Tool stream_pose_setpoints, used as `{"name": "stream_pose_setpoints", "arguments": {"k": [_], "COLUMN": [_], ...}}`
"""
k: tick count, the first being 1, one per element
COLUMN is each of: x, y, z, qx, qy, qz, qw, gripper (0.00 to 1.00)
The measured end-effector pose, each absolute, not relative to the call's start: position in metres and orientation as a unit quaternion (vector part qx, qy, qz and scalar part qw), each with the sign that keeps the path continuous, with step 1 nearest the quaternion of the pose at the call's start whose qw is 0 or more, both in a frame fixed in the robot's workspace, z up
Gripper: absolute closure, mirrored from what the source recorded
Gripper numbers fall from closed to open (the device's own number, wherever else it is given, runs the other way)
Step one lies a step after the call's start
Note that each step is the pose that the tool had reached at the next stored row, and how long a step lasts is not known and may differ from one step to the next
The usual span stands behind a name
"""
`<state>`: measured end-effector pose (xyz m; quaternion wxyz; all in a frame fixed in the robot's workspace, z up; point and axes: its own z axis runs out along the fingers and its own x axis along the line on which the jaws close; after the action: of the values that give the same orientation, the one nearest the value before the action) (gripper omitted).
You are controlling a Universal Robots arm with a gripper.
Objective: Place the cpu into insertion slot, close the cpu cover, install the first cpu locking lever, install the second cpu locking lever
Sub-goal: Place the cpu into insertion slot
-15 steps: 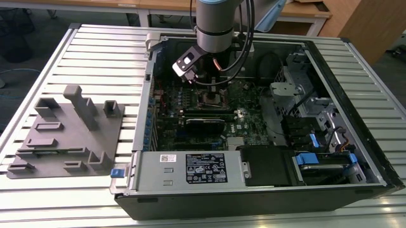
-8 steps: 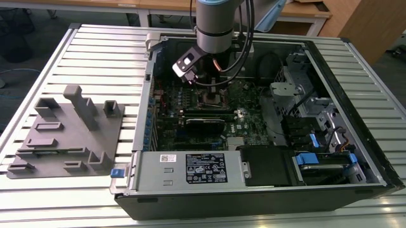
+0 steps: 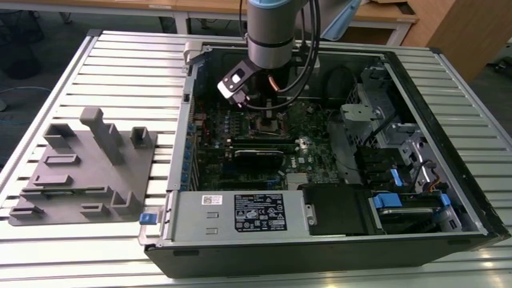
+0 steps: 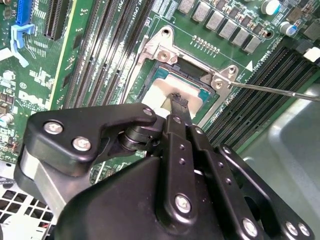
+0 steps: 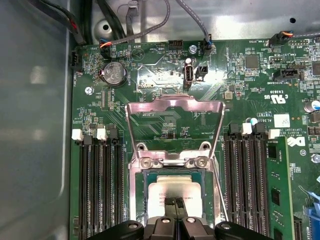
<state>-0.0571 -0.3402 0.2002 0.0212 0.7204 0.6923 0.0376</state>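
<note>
Touching the cpu with its closed hand, the arm appears to be seating it in the insertion slot. The cpu cover stands open; closing it likely calls for swinging it down over the cpu.

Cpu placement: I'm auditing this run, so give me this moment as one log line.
cpu: in insertion slot | cpu cover: open, laid back | gripper: over cpu, jaws closed

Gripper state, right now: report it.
Gripper: shut, with nothing visible between the fingertips, which are poised over the cpu lying in the insertion slot.
</note>
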Motion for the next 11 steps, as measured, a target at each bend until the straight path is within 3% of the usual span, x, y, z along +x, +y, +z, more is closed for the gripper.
{"name": "stream_pose_setpoints", "arguments": {"k": [11], "x": [-0.0572], "y": [-0.3404], "z": [0.1977], "qx": [0.72], "qy": [0.692], "qz": [0.037], "qw": [0.021], "gripper": [0.89]}}
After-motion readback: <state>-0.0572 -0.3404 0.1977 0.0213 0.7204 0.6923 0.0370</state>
